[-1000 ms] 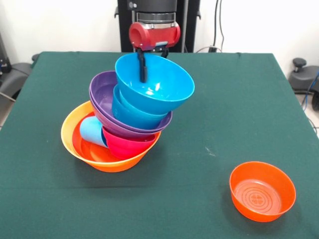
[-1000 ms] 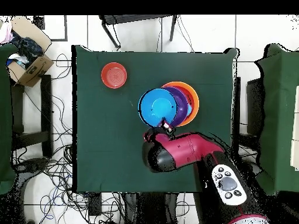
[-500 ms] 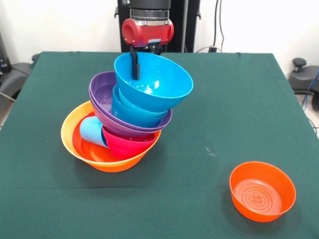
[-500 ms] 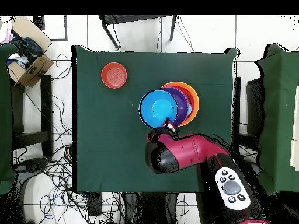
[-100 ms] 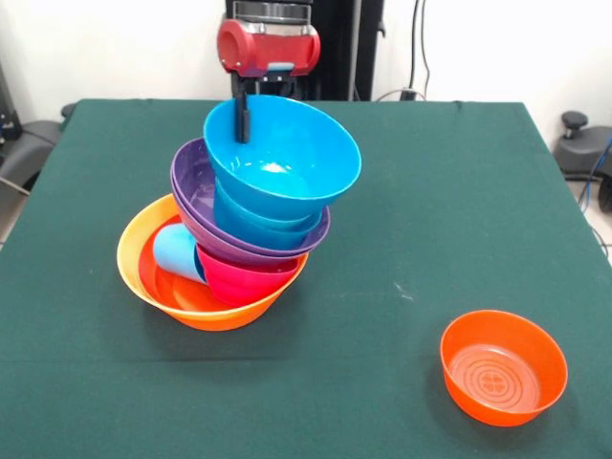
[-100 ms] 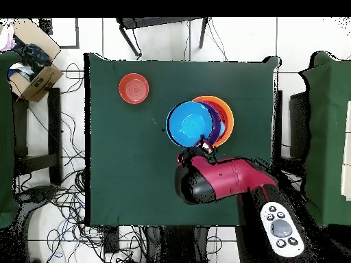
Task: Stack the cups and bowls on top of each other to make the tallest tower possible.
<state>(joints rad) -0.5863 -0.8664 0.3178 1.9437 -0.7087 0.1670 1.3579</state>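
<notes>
- Bowls nest in a leaning tower (image 5: 244,229) on the green surface (image 5: 430,191); in the front view the pile stands left of centre, in the overhead view near the surface's middle (image 6: 199,123).
- Large orange bowl (image 5: 143,273) forms the base and sits flat on the surface.
- Inside it, a light blue cup (image 5: 178,252) lies tilted against the inner wall, touching a magenta bowl (image 5: 244,280) beside it.
- Above these a purple bowl (image 5: 196,191) leans toward the front view's right, with blue bowls (image 5: 258,225) nested in it.
- Top blue bowl (image 5: 287,158) is the widest of the blue ones and tilts, its mouth facing up and toward the camera in the front view.
- Tool (image 5: 241,117) comes down from the red arm (image 5: 268,48); a dark finger (image 5: 243,120) shows inside the top blue bowl's far rim at its upper left. It is open at that rim, with the other finger hidden behind the bowl wall.
- From overhead, the red arm (image 6: 219,179) reaches to the edge of the top blue bowl (image 6: 189,124) on the side nearest the robot.
- Small red-orange bowl (image 5: 503,365) stands upright alone, well apart from the tower, at the front view's lower right; overhead it lies near the upper left of the surface (image 6: 134,88).
</notes>
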